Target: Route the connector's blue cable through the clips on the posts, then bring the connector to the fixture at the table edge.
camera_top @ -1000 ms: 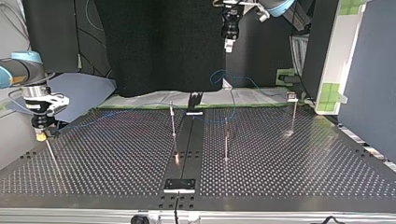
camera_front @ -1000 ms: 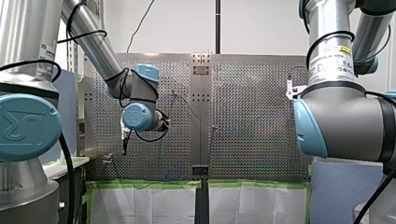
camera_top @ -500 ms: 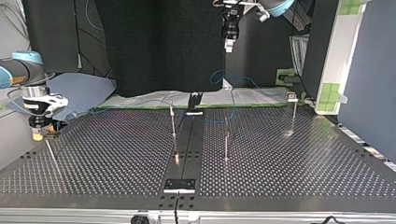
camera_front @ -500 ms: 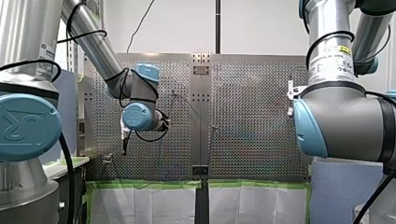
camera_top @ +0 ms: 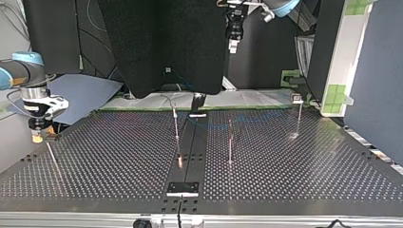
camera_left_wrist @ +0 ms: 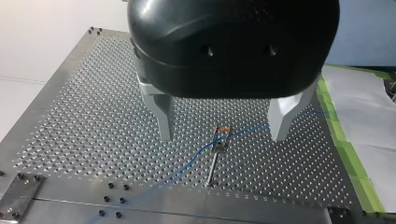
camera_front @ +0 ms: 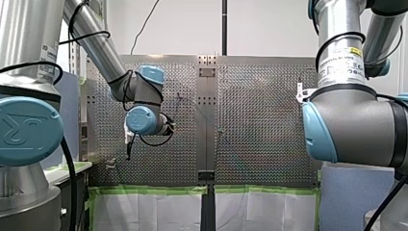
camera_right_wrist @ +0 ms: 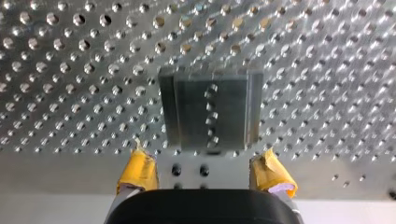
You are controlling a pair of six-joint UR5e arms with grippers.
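At top view's left, right pincer released, yellow pads spread before fixture, black cloth mid-view newly shifted, blue cable threaded through post clip, left pincer released above, unmoved.

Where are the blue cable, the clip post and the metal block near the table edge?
blue cable (camera_left_wrist: 192,157): left wrist view, the stretch beside the post.
clip post (camera_left_wrist: 214,163): left wrist view, mid-shaft.
metal block (camera_right_wrist: 210,112): right wrist view, middle of its face.
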